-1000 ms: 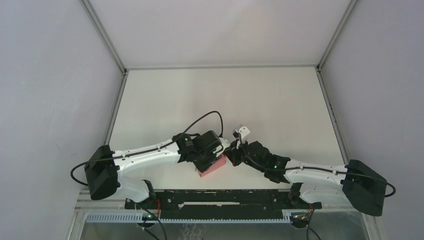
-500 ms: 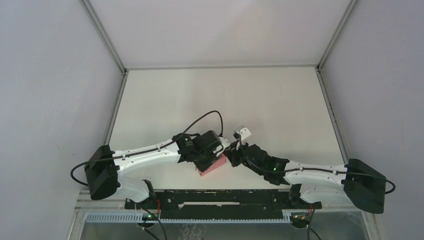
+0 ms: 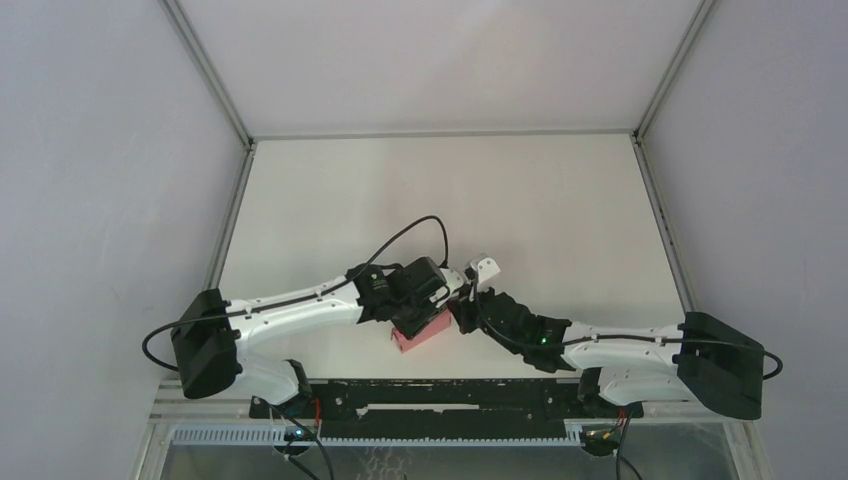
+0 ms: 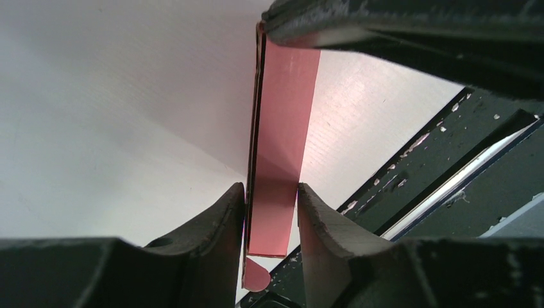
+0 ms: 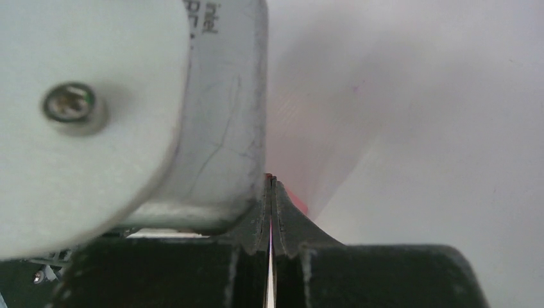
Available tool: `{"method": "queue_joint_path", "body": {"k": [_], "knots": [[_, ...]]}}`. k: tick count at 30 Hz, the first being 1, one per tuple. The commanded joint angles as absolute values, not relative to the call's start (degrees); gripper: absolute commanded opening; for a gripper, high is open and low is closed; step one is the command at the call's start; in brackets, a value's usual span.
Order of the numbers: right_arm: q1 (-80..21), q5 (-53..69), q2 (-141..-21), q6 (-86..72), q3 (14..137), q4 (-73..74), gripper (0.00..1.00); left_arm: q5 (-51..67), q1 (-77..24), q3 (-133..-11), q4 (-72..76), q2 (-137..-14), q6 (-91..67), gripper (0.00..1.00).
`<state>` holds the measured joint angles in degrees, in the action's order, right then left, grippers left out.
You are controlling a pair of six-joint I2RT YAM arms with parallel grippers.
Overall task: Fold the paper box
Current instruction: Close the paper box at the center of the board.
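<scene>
I'm driving a robotics lab test cell: a white table (image 3: 560, 200) boxed in by plain grey panels (image 3: 100, 150) on aluminium posts (image 3: 207, 70), with a black mounting rail (image 3: 440, 395) and a slotted cable duct (image 3: 370, 437).

Paper box (image 3: 421, 334): held above the surface (image 3: 450, 190) by the left gripper, lower centre of the frame in the top view.
Left end effector (image 3: 428, 303): directly above the box, reaching in from the left, with a box panel between its fingers.
Right end effector (image 3: 461, 312): at the box's upper right edge.
</scene>
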<state>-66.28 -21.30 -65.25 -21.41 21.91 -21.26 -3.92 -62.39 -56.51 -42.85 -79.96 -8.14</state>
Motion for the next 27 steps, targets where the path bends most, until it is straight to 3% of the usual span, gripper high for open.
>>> {"method": "queue_joint_path", "body": {"k": [1, 27], "knots": [[-67.2, -21.9, -66.4, -22.9, 23.3, -25.1, 0.0, -4.9, -62.3, -60.5, -40.0, -80.2, -9.0, 0.4], [-68.3, -24.4, -69.3, -23.0, 18.0, -35.0, 0.0, -4.0, -60.7, -59.4, -38.9, -80.5, -8.7, 0.4]]}}
